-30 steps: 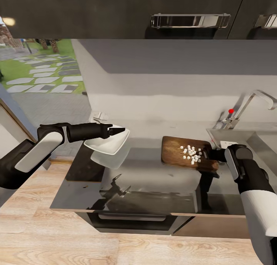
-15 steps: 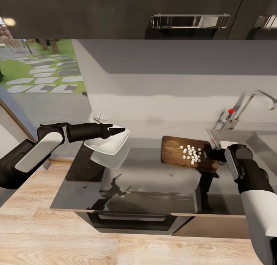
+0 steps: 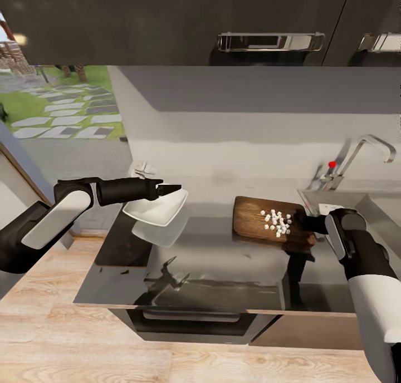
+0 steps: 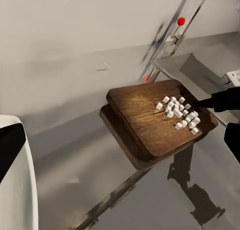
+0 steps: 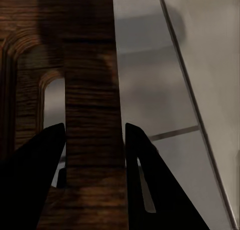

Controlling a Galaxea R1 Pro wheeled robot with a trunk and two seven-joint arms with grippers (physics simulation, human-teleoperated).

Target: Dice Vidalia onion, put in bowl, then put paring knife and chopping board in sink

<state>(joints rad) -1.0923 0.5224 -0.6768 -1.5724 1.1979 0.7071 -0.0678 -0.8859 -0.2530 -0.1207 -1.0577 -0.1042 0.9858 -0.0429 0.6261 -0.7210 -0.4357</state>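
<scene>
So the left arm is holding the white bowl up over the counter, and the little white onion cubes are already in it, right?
Not quite. The left gripper does hold the white bowl above the countertop, but the onion cubes lie on the chopping board, as the head view and left wrist view show. The right gripper grips the board's handle end.

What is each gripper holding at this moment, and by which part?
The left gripper holds the bowl by its rim, lifted above the countertop. The right gripper clamps the chopping board at its slot-handle end.
</scene>
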